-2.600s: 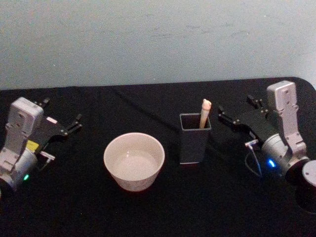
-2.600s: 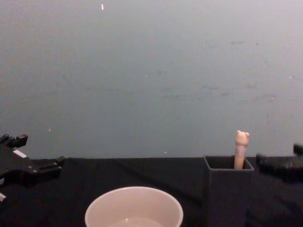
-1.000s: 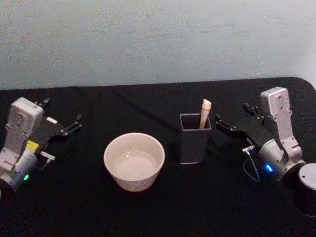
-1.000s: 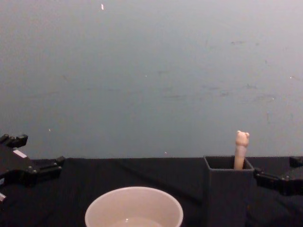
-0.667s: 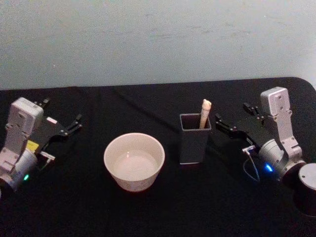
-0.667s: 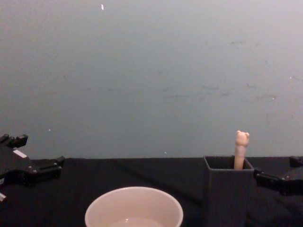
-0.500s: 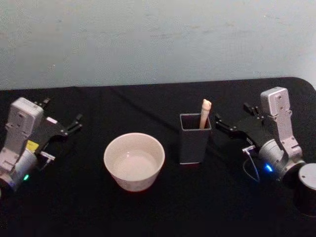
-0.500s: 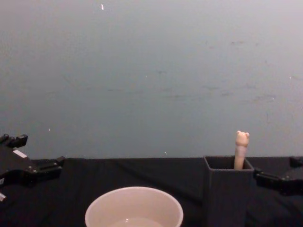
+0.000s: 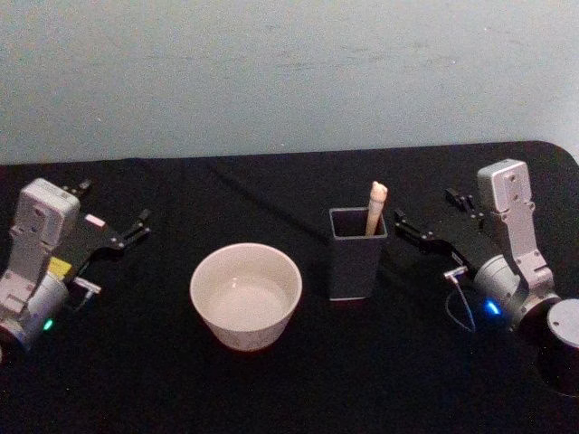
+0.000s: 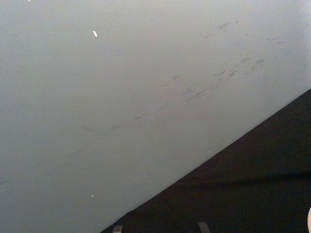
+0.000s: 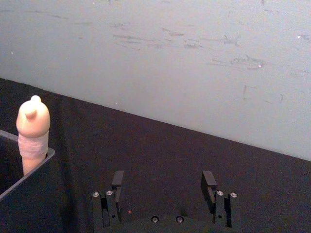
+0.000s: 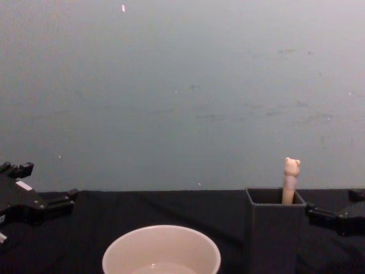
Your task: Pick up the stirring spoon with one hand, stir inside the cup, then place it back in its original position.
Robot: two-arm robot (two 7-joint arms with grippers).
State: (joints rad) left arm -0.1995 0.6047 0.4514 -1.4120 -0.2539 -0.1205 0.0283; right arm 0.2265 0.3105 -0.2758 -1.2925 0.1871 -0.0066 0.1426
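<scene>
The stirring spoon (image 9: 375,206) stands in the dark grey square holder (image 9: 355,253), its original position, with the beige bear-head handle sticking out (image 12: 291,180). Left of the holder sits the cream cup (image 9: 245,294). My right gripper (image 9: 425,210) hovers open just right of the holder, pointing at it and touching nothing. The right wrist view shows its fingers (image 11: 117,180) spread wide, with the spoon handle (image 11: 32,126) and the holder's rim (image 11: 26,182) off to one side. My left gripper (image 9: 115,203) rests open at the far left of the table.
Black cloth (image 9: 298,380) covers the table, with a pale wall behind. A dark round part of the right arm with a grey top (image 9: 565,348) sits at the front right. A crease runs across the cloth behind the holder.
Since 2.6 s ago the right gripper has sunk lower and edged toward the holder. Over the last second it has barely moved. The left arm, spoon and cup stay put.
</scene>
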